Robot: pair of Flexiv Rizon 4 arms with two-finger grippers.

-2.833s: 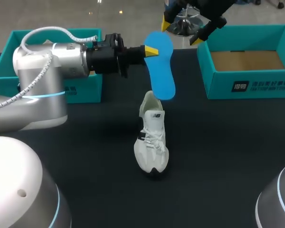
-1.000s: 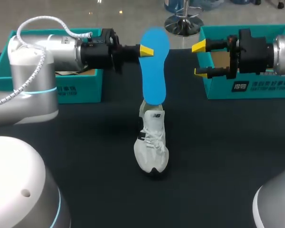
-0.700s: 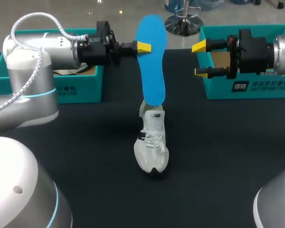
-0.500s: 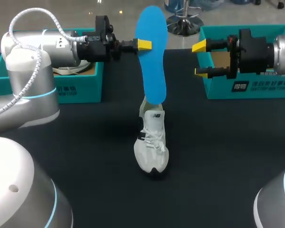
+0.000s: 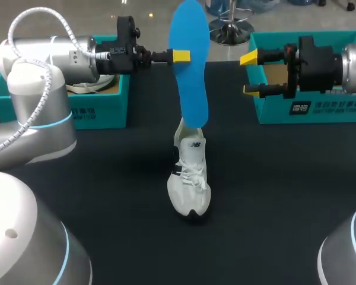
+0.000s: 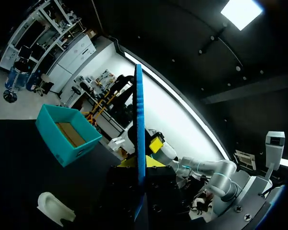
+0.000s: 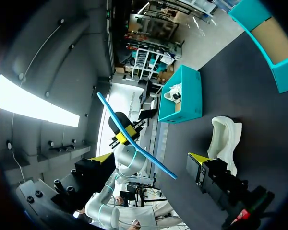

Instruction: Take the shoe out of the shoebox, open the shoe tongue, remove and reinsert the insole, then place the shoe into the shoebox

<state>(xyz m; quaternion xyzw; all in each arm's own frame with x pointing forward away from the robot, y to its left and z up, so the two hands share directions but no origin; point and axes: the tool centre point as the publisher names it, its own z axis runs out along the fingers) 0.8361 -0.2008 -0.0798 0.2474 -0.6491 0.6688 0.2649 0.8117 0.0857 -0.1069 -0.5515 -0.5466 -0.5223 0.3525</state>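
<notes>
Now the reinsertion step is judged to be in hand. The blue insole (image 5: pixel 190 77) is held upright, clamped a little above its middle between the yellow fingers of the left gripper (image 5: pixel 179 56). Its lower end is hung well above the heel opening of the white shoe (image 5: pixel 190 178). The tip is not yet inside the collar.

The shoe is stood on the black table (image 5: pixel 273 196), toe toward the head camera, well apart from both boxes. The right gripper (image 5: pixel 251 74) is seen in front of the right shoebox (image 5: pixel 320 108), its fingers spread apart and nothing held.

Next, a straight lowering is called for: the tip is to be guided into the collar and slid toward the toe. The shoe may need to be steadied by the free gripper, since it could be tipped or pushed.

Open table is offered on both sides of the shoe, and the left shoebox (image 5: pixel 98 113) is set well clear. The right shoebox's near wall is the closest edge to be minded.
</notes>
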